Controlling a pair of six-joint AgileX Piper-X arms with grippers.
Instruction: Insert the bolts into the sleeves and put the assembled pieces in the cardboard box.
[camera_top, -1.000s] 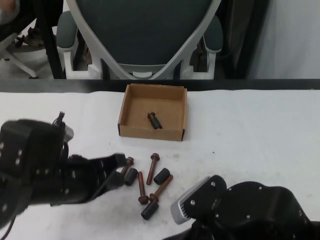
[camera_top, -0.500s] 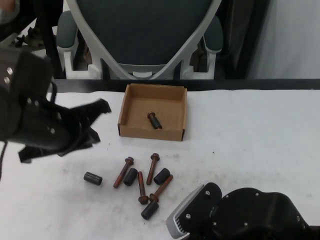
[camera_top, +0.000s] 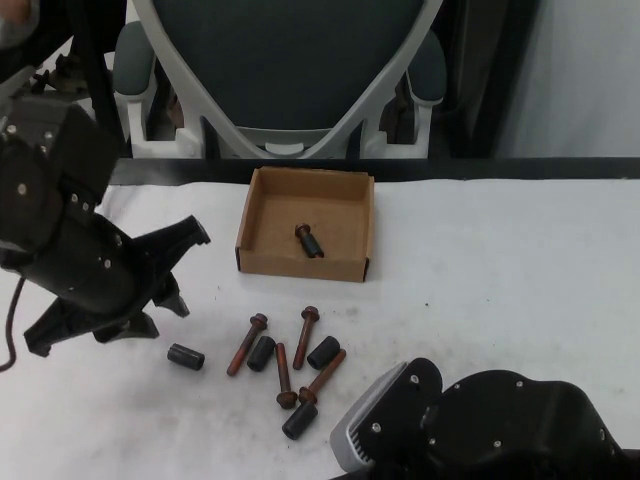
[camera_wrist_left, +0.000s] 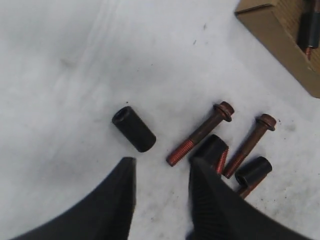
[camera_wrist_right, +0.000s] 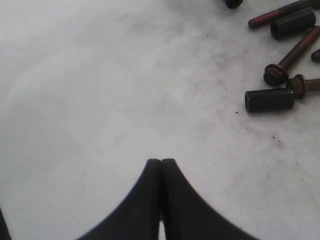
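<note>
I see the white bench (camera_top: 500, 250) lit brightly and evenly from overhead, its surface almost glaring in my wrist views. The bolts (camera_wrist_left: 200, 132) and sleeves (camera_wrist_left: 133, 129) cast only short, soft shadows beside themselves. Beyond the bench's far edge, the room (camera_top: 470, 90) lies dim.

You have nothing to read here: no legible text, label, number or sign stands on any surface.
</note>
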